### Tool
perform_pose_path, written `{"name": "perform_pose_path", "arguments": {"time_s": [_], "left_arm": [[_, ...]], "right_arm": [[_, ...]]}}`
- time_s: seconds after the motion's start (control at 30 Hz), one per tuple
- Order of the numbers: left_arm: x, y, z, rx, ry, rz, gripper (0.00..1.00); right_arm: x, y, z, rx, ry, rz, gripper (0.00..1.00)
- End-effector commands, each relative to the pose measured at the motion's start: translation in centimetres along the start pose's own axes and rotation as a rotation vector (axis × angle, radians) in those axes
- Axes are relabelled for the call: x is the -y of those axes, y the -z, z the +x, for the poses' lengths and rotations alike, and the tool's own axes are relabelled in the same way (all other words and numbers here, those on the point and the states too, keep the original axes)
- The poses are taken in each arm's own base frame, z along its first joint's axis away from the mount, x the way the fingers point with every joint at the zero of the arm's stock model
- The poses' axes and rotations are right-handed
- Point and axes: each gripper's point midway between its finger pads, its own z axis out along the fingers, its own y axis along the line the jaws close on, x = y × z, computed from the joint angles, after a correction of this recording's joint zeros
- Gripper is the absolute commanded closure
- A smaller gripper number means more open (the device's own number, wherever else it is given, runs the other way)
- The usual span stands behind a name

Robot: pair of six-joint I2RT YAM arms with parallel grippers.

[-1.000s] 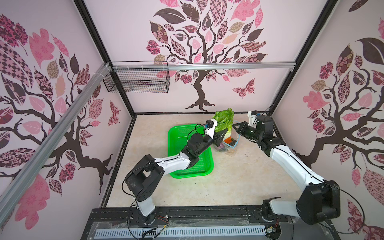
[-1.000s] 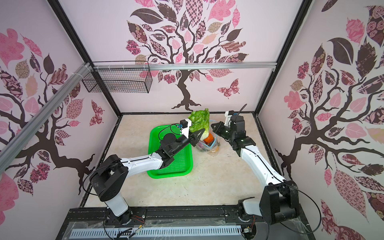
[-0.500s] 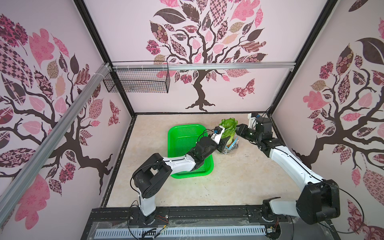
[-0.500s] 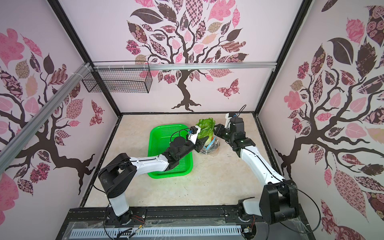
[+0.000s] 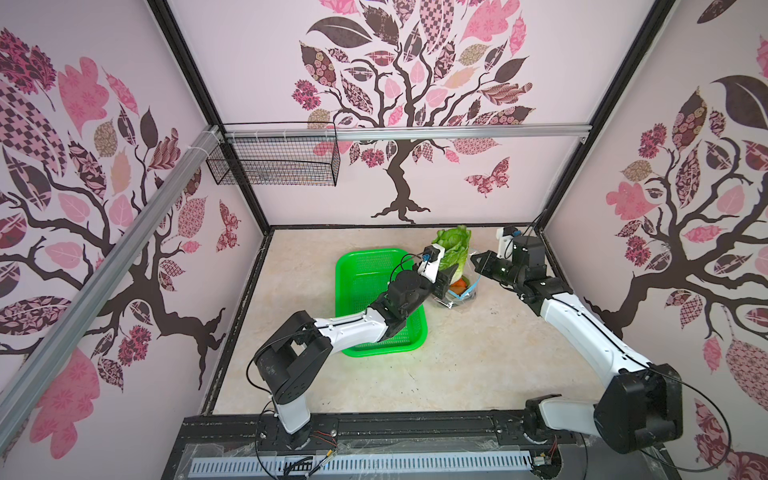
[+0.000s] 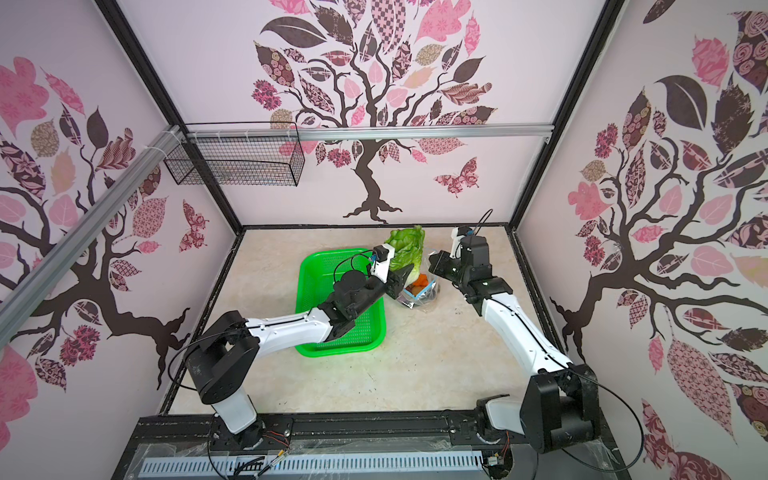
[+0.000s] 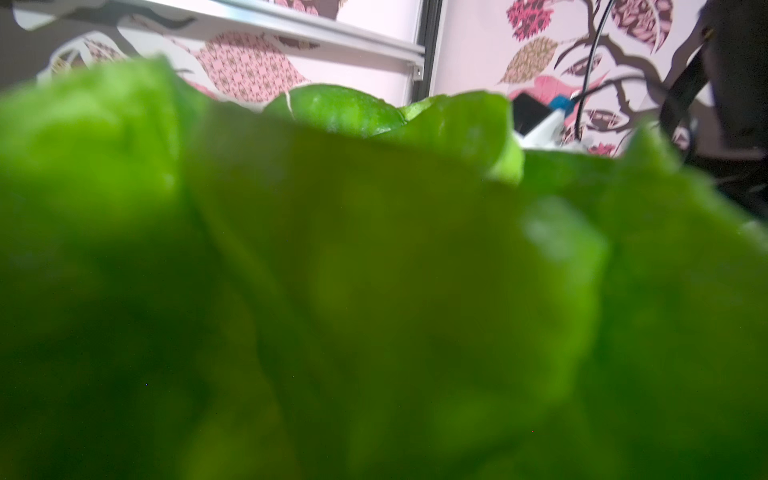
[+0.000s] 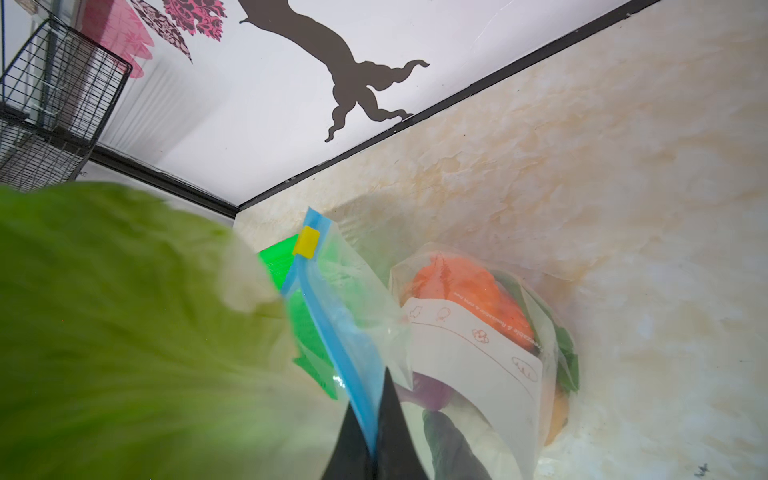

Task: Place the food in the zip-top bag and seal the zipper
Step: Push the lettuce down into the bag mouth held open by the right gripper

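Even, bright light, faint shadows; cabbage point(image 7: 374, 291) blurred in both wrist views (top views bow at edges)

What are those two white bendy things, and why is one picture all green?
They are two robot arms with pinchers, called grippers. Two pictures look down from above on the whole table. Two more come from small cameras on the arms' wrists. The left gripper holds a toy cabbage right before its camera, so that picture is all green. The right gripper pinches the blue zipper of a clear zip-top bag, holding its mouth up. Some orange food is already inside. A green basket sits beside the bag.
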Motion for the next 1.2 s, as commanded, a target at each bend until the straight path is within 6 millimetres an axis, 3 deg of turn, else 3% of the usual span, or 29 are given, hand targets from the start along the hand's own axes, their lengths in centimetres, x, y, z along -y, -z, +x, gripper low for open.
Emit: {"name": "perform_pose_path", "arguments": {"time_s": [0.0, 0.1, 0.3, 0.47, 0.8, 1.03, 1.07, 1.13, 1.17], "left_arm": [[0.2, 0.5, -4.5, 0.159, 0.068, 0.008, 0.56], [0.1, -0.1, -3.9, 0.201, 0.115, 0.011, 0.56], [0.1, -1.4, -0.3, 0.132, 0.138, 0.021, 0.56], [-0.5, -1.3, 2.3, 0.064, 0.086, -0.008, 0.55], [0.8, -2.2, 7.8, -0.122, -0.061, 0.024, 0.49], [1.6, -2.6, 10.0, -0.215, -0.043, 0.064, 0.33], [1.9, -2.7, 10.3, -0.232, -0.041, 0.070, 0.26], [2.4, -2.8, 10.2, -0.252, -0.035, 0.085, 0.03], [2.7, -2.7, 10.1, -0.262, -0.030, 0.089, 0.02]], "right_arm": [[-2.3, -0.2, -0.6, -0.011, -0.023, -0.098, 1.00], [-2.3, -0.1, -0.8, -0.003, -0.031, -0.094, 1.00], [-1.7, -0.2, -0.7, 0.001, -0.029, -0.074, 1.00], [-1.4, -0.4, -0.7, 0.015, -0.023, -0.071, 1.00], [1.1, -2.4, 1.4, -0.015, -0.070, -0.054, 1.00], [2.4, -2.9, 3.0, -0.013, -0.102, -0.054, 1.00], [2.6, -2.9, 3.1, -0.013, -0.103, -0.050, 1.00], [3.3, -3.0, 3.5, -0.012, -0.104, -0.031, 1.00], [3.6, -2.9, 3.4, -0.007, -0.105, -0.021, 1.00]]}}
